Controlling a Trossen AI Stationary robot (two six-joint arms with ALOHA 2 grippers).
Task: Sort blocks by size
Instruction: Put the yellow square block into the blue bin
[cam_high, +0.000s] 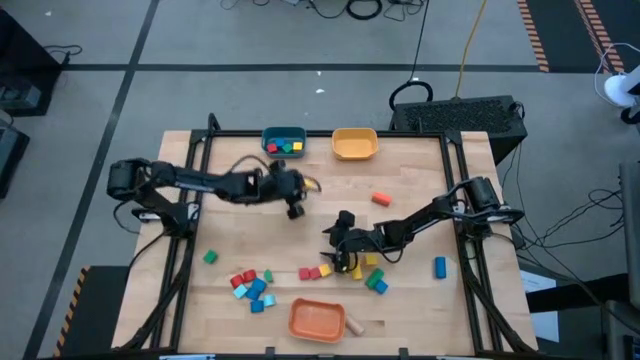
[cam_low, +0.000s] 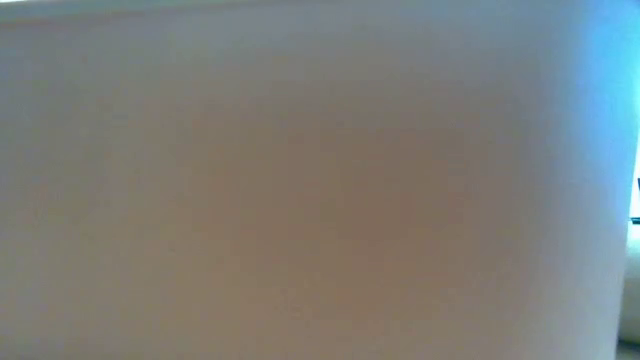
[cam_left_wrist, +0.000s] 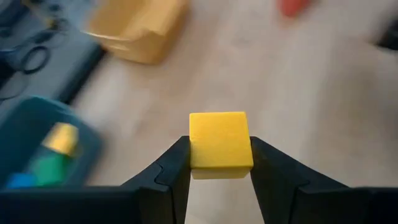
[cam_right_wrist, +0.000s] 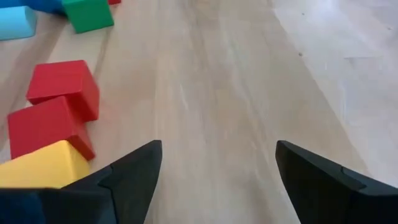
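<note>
While my left pincer (cam_left_wrist: 221, 163) clenches a yellow cube (cam_left_wrist: 220, 140) ahead of the teal bowl (cam_high: 284, 141), likely to drop it there, my right pincer (cam_right_wrist: 214, 174), released, hovers beside red cubes (cam_right_wrist: 55, 112) on the surface (cam_high: 420, 190), the low view showing nothing.

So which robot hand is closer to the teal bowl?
Left. The left gripper, holding a yellow cube, is just below the teal bowl. The right gripper is farther off, near the table's middle.

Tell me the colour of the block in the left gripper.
Yellow; the block shows best in the left wrist view.
</note>
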